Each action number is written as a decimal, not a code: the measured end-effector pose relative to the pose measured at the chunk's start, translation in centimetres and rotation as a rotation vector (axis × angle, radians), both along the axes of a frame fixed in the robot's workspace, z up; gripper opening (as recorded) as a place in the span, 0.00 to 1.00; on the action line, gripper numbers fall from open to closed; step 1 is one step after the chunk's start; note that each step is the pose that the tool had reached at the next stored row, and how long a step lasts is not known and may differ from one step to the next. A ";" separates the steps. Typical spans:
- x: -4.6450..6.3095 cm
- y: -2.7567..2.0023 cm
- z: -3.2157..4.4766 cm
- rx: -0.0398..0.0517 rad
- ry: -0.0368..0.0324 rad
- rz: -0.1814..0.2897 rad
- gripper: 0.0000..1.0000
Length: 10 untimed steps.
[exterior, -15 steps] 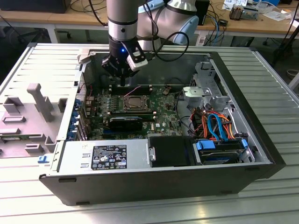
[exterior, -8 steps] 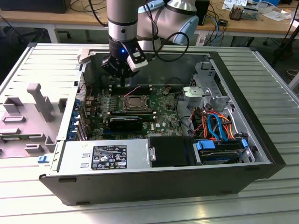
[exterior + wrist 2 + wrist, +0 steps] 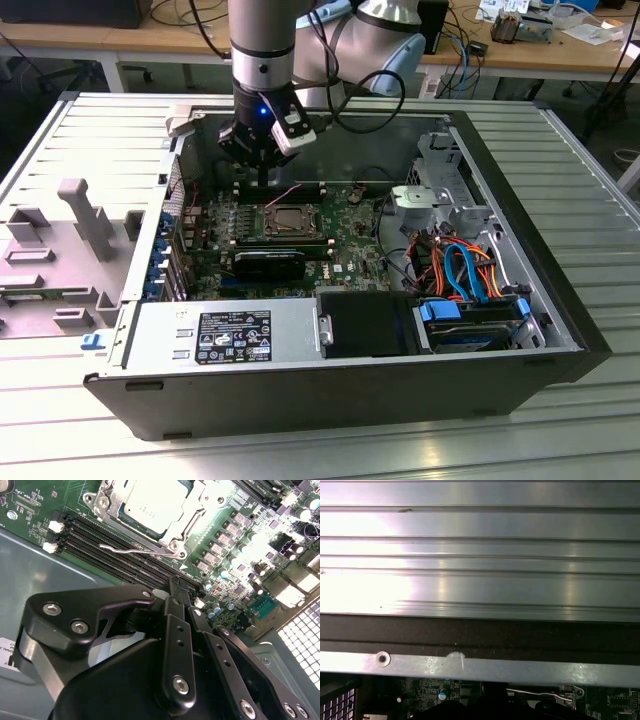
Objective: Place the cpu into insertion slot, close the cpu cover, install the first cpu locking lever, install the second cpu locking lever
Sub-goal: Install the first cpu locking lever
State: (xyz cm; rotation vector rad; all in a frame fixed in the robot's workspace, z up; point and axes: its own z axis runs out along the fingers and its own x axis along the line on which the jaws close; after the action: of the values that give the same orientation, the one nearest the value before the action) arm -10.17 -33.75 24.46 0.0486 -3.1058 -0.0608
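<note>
- While the gripper [image 3: 262, 178] hangs low inside the open computer case [image 3: 520, 250], its two black fingers [image 3: 178, 630] stand pressed together with nothing between them, as the second wrist view shows.
- In the exterior view the fingertips are just behind the insertion slot [image 3: 291, 222], near the far edge of the green motherboard [image 3: 350, 240].
- The cpu [image 3: 157, 502] lies flat in the insertion slot, its grey metallic top facing up.
- The cpu cover [image 3: 192, 517] lies down around the cpu as a silvery frame; the chip shows through its square opening.
- One thin locking lever [image 3: 137, 551] stands raised at a slant from the corner of the socket, out over the long black memory slots [image 3: 115, 545]. It is not hooked under its catch.
- The case lies on its side on a table [image 3: 580, 180] made of ribbed aluminium profiles, bright and reflecting the light; the first wrist view shows these ribs [image 3: 480, 555] and the dark rim of the case [image 3: 480, 635] before them.
- On the exterior view's left, grey plastic fixtures [image 3: 70, 240] stand on the table, well apart from the socket.
- Inside the case, a silver power supply [image 3: 220, 335] lies near the front wall, and orange and blue cables [image 3: 465, 270] run to the drives on the exterior view's right.
- Behind the table stands a wooden workbench [image 3: 150, 35] with cables and small items on it.
</note>
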 end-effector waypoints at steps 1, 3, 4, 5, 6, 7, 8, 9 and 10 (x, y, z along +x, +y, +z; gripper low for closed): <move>0.0 0.00 -0.04 0.0000 0.0000 0.000 0.11; 0.0 0.00 -0.17 -0.0001 0.0000 0.000 0.11; 0.0 0.00 -0.24 0.0000 -0.0001 0.000 0.11; 0.0 0.00 -0.36 -0.0001 0.0000 0.000 0.11; 0.0 0.00 -0.47 0.0000 0.0000 0.000 0.11; 0.0 0.00 -0.58 -0.0001 0.0001 0.000 0.11; 0.0 0.00 -0.66 0.0000 0.0000 0.000 0.11; 0.0 0.00 -0.75 -0.0002 0.0001 0.000 0.11; 0.0 0.00 -0.85 -0.0003 0.0000 0.000 0.11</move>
State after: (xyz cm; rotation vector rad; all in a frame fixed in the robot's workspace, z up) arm -10.16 -33.75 23.61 0.0484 -3.1058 -0.0604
